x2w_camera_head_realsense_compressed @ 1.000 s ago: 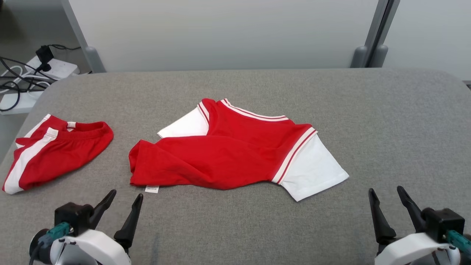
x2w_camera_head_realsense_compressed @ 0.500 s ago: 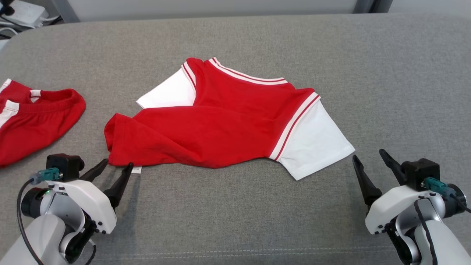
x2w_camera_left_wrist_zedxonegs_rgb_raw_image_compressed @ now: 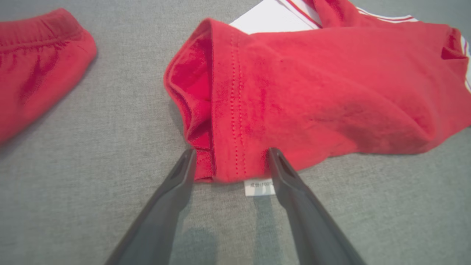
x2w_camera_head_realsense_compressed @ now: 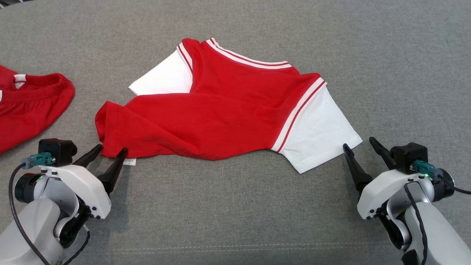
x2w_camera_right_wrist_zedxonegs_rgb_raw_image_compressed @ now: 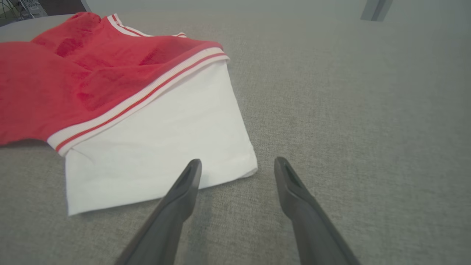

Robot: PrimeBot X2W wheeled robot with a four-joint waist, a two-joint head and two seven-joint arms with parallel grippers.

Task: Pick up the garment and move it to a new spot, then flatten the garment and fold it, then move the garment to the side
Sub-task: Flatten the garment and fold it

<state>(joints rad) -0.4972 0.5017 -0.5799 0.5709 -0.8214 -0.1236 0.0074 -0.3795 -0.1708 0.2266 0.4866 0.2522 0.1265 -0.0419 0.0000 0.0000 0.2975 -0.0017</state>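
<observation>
Since a second ago both arms have reached forward to the shirt while the head camera has tipped down, so the wall behind the grey cloth-covered counter (x2w_camera_head_realsense_compressed: pixel 235 206) has left the picture; the shirt itself lies as it did. In the head view the red short-sleeved shirt with white sleeves and striped trim (x2w_camera_head_realsense_compressed: pixel 220 117) lies crumpled in the middle of the counter, its red body bunched toward the robot's left and one white sleeve spread toward its right. The left gripper (x2w_camera_head_realsense_compressed: pixel 112 149) sits at the shirt's near left hem corner, its jaws standing apart, beside a small white care label (x2w_camera_head_realsense_compressed: pixel 130 161). The right gripper (x2w_camera_head_realsense_compressed: pixel 358 142) is just beside the outer corner of the white sleeve (x2w_camera_head_realsense_compressed: pixel 323 132), its jaws likewise spread with nothing in them. A second red garment with an elastic band (x2w_camera_head_realsense_compressed: pixel 33 103) lies apart at the left edge. In the left wrist view the left gripper (x2w_camera_left_wrist_zedxonegs_rgb_raw_image_compressed: pixel 232 151) brackets the stitched hem corner of the shirt (x2w_camera_left_wrist_zedxonegs_rgb_raw_image_compressed: pixel 312 92) with open jaws, the label (x2w_camera_left_wrist_zedxonegs_rgb_raw_image_compressed: pixel 259 187) lying between them. In the right wrist view the right gripper (x2w_camera_right_wrist_zedxonegs_rgb_raw_image_compressed: pixel 237 161) points at the sleeve (x2w_camera_right_wrist_zedxonegs_rgb_raw_image_compressed: pixel 154 154), whose near corner lies between the parted jaws.
</observation>
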